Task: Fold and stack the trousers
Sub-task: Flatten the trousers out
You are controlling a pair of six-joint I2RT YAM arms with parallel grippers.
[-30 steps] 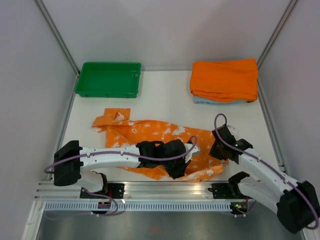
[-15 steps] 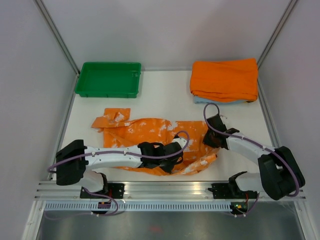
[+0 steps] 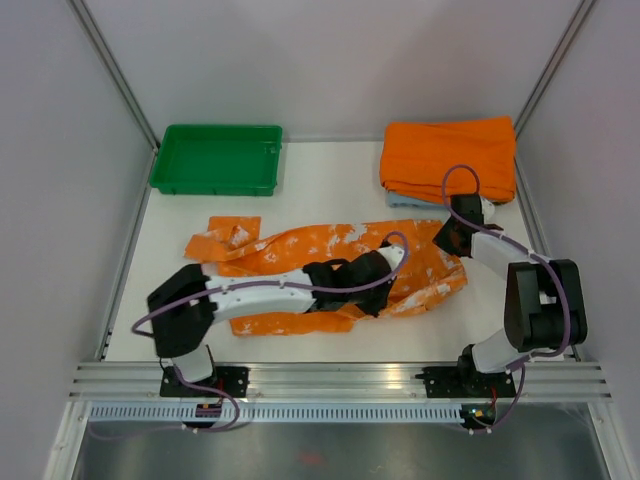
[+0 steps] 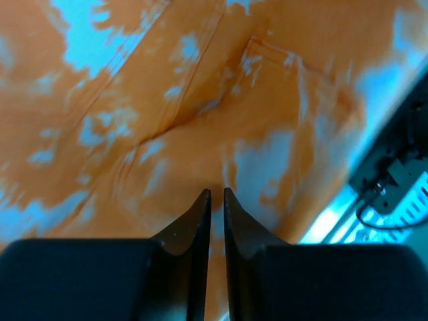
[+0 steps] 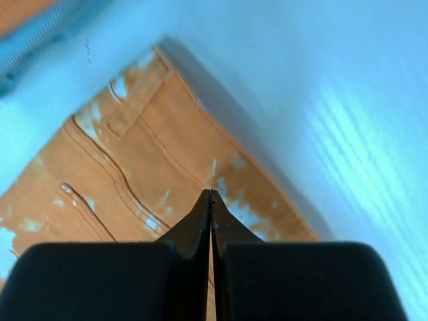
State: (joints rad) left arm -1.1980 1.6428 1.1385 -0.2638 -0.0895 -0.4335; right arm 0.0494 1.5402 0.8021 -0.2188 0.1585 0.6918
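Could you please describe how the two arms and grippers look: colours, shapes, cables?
Both the left arm and the right arm have white links with bulky black joints. A thin purple cable loops along each. The left gripper and the right gripper have black fingers tapering to slim points. No markings are visible.

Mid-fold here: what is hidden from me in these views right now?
- Top view: the left arm covers the middle of the trousers, so the folds there are unseen.
- Wrist views: the left gripper and right gripper hide with their own tips how much cloth they pinch.
- Top view: the blue cloth shows only as a sliver under the orange stack.
- Left wrist view: the right edge is blurred.
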